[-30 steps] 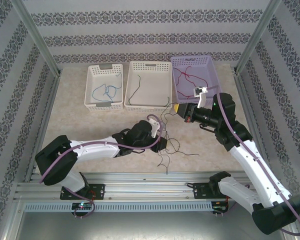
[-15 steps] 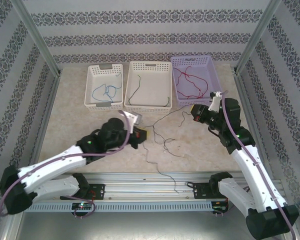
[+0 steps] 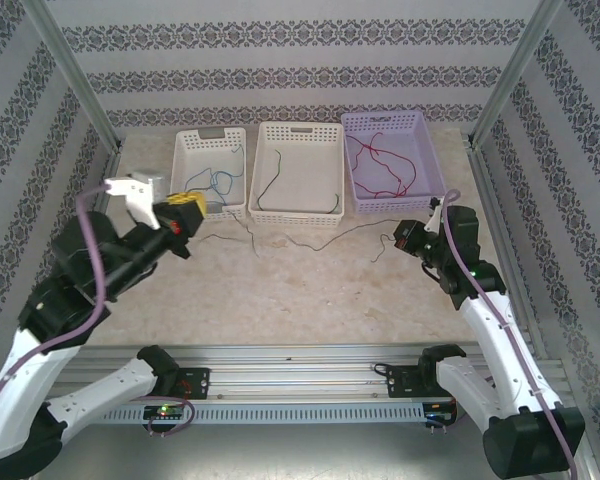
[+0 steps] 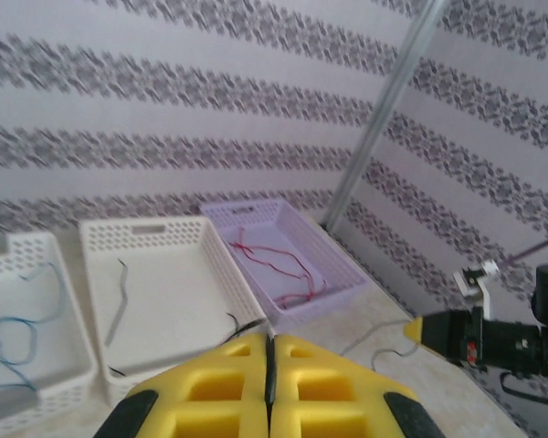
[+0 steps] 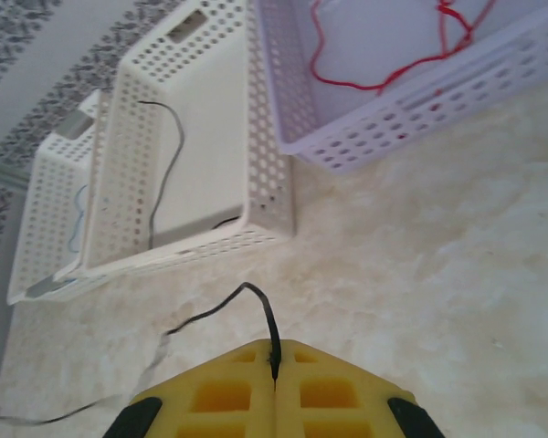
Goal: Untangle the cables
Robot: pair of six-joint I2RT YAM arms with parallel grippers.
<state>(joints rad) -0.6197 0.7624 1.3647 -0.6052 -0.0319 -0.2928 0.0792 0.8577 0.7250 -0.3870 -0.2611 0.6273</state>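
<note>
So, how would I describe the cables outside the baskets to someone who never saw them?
Three baskets stand in a row at the far side of the table. Just in front of them, one thin dark cable hangs from the left end effector and another from the right end effector. Every cable but these two lies inside a basket.

3 baskets [image 3: 298,127] rear (cables [image 5: 374,88] inside); 2 cables [image 5: 268,319] before them.

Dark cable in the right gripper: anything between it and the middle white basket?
The dark cable runs from the right gripper, just in front of the middle white basket. Only that basket's near wall stands between.
</note>
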